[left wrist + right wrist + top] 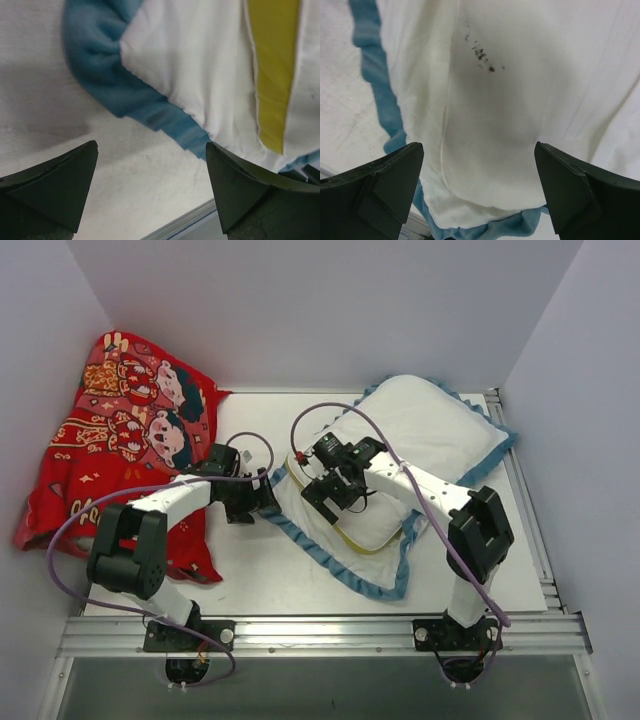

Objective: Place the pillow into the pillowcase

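Right of centre on the table (270,570): the pillowcase (440,435), white inside showing, blue ruffle (95,60) all round. Long axis on the diagonal, from near-left to far-right, with the near-left end towards the arms. At that near end, the pillow (372,525), marked by its yellow piping (275,75). Looks to lie at or just inside the mouth (cannot tell how deep). Same diagonal for the pillow, as far as can be judged.

Left gripper (262,495) low at the ruffled left edge, spread wide, nothing between the fingers (55,180). Probably placed there to catch the trim and hold the mouth apart. Right gripper (335,492) over the white cloth near the pillow, likewise wide apart and holding nothing. Seemingly set to press or push the pillow along the diagonal into the case. Well off to the left, a red cartoon cloth (120,440), no part of this.
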`<state>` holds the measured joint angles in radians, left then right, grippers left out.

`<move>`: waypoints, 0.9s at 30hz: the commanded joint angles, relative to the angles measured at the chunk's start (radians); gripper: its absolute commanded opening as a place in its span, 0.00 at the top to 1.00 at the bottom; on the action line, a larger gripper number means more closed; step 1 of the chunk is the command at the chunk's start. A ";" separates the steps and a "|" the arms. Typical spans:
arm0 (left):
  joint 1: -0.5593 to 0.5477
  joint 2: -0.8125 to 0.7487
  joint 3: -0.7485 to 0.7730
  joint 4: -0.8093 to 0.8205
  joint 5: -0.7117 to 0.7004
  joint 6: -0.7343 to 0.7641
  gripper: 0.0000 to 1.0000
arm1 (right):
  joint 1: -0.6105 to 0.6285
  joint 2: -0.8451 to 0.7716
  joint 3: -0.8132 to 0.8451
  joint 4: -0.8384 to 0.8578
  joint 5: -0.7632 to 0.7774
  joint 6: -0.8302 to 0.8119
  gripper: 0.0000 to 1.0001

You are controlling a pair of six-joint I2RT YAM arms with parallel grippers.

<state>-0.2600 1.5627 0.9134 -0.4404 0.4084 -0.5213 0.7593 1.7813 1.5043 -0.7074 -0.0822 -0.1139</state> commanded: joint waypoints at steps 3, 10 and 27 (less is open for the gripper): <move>-0.019 0.126 0.054 0.098 -0.152 -0.105 0.02 | 0.000 0.084 -0.064 0.054 0.199 0.077 0.00; -0.090 0.319 0.217 0.043 -0.316 -0.056 0.35 | -0.008 0.151 -0.062 0.071 0.202 0.062 0.15; 0.222 0.332 0.706 -0.257 -0.272 0.385 1.00 | -0.176 -0.168 -0.575 -0.018 0.360 -0.365 1.00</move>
<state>-0.1265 1.9018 1.5101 -0.6815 0.3073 -0.2977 0.6167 1.5715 0.9936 -0.4793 0.1532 -0.3618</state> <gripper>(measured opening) 0.015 0.099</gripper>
